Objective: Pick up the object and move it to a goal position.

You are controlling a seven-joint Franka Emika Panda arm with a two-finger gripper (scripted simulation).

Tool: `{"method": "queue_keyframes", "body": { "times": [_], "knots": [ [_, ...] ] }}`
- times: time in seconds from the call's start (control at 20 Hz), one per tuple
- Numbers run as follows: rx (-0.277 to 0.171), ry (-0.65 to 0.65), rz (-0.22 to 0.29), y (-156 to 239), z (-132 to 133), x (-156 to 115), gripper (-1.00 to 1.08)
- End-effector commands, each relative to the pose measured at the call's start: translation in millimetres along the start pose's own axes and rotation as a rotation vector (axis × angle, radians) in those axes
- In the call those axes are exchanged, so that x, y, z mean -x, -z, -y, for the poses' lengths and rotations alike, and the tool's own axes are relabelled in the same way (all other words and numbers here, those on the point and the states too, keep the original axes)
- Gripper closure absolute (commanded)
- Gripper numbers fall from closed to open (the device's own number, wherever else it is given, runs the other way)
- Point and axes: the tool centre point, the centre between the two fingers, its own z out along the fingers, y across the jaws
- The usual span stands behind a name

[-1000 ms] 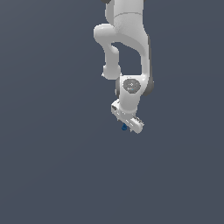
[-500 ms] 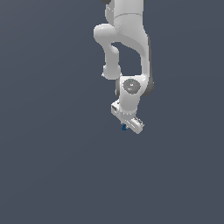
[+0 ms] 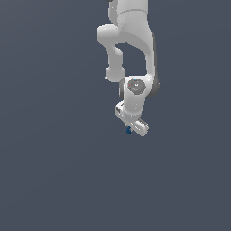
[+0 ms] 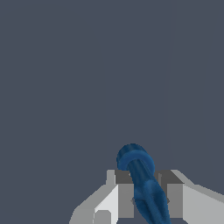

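Plain slate-grey backdrop; gripper [image 4: 142, 199] clamped on unmarked dark blue object [image 4: 142, 183]

No readable text, labels, brands, numbers or signs in either view.
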Motion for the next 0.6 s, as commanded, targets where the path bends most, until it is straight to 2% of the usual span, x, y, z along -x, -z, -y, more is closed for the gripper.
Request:
{"method": "queue_keyframes", "body": {
  "times": [0.0,0.55],
  "knots": [
    [-0.001,0.0,-0.001,9.2,0.1,1.9,1.08],
    [-0.001,-0.001,0.0,88.6,-2.8,19.6,1.08]
  ]
}}
